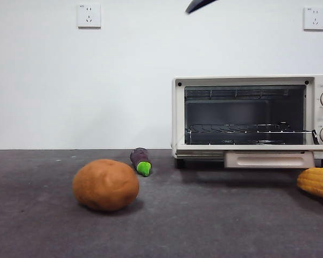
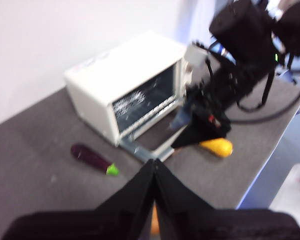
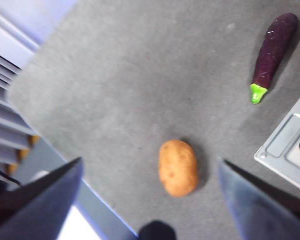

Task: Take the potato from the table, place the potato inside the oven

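The potato (image 1: 105, 184), a large orange-brown lump, lies on the dark grey table (image 1: 204, 226) left of centre. The cream-white oven (image 1: 253, 115) stands at the back right with its door (image 1: 269, 159) folded down and its rack bare. My right gripper (image 3: 150, 160) hangs open high above the table, with the potato (image 3: 178, 167) far below between its spread jaws. My left gripper (image 2: 155, 162) is shut and empty, also high up, facing the oven (image 2: 125, 85). A sliver of the potato (image 2: 154, 222) shows under its jaws. A black arm tip (image 1: 199, 5) pokes in at the top of the front view.
A small purple eggplant (image 1: 141, 161) with a green tip lies behind the potato, left of the oven. A yellow corn cob (image 1: 317, 183) rests at the right edge, in front of the oven. The right arm (image 2: 230, 85) looms over the corn cob (image 2: 217, 147) in the left wrist view.
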{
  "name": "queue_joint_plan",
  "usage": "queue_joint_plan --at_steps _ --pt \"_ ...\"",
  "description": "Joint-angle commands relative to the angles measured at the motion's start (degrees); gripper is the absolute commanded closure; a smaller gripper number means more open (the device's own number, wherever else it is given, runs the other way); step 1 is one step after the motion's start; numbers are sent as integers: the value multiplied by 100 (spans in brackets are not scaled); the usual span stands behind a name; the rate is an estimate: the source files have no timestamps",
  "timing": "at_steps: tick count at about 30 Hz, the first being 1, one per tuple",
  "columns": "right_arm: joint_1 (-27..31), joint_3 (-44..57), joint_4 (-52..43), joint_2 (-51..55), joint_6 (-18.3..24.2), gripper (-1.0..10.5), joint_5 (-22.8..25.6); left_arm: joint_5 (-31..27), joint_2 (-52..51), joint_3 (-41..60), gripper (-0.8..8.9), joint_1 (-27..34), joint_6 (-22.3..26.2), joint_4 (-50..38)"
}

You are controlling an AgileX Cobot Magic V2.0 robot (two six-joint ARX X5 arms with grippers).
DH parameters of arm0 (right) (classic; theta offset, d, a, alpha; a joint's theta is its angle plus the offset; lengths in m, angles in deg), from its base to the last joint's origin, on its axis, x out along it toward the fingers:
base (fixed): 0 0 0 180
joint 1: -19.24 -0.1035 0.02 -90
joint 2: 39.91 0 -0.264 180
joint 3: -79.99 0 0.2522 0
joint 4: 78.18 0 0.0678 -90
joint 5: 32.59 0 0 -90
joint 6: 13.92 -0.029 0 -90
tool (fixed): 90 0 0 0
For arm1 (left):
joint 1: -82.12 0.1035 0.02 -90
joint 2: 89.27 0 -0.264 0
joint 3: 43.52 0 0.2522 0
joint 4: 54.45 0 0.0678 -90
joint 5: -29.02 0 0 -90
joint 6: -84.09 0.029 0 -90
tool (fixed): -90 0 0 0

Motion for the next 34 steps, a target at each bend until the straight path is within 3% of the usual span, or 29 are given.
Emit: queue_joint_plan --at_steps 1,7,11,15,34 --pt "-205 -380 208 -442 404 306 249 -122 -459 627 820 7 -302 7" --pt "-612 -949 374 -1314 844 306 658 -170 -1375 1504 820 7 -616 4" --pt "-748 -1021 431 -1794 855 220 846 -168 -1803 1764 820 7 -767 4" --pt "-846 -1023 645 -2216 855 217 866 -168 -2087 1856 820 7 -859 4" --pt "-1049 -1023 667 -3718 988 213 1029 66 -2203 1858 819 7 -970 4"
